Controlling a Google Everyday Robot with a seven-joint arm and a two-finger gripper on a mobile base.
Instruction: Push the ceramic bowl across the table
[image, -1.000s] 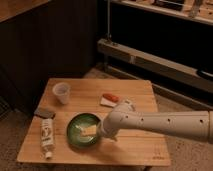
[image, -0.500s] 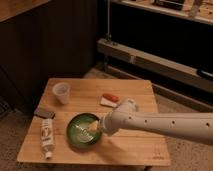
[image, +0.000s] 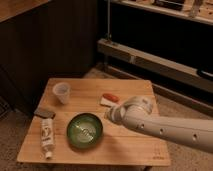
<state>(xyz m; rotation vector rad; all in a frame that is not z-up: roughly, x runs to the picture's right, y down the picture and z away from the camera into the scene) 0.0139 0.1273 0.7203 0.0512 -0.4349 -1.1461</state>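
The ceramic bowl (image: 85, 130), round, glossy dark green with a paler shiny centre, sits on the front middle of the light wooden table (image: 130, 146). It is fully in view. My white arm reaches in from the right. Its gripper (image: 110, 114) hangs over the table just right of the bowl's rim, at about the height of the bowl's far edge. It does not touch the bowl.
A translucent plastic cup (image: 61, 92) stands at the back left. A white tube (image: 47, 136) and a small dark object (image: 44, 112) lie at the left. A red and white item (image: 110, 98) lies behind the gripper. A metal shelf frame (image: 150, 59) runs behind the table.
The arm's end covered the bowl's right part before; it has drawn back to the right and the whole bowl now shows. The bowl sits in about the same place.
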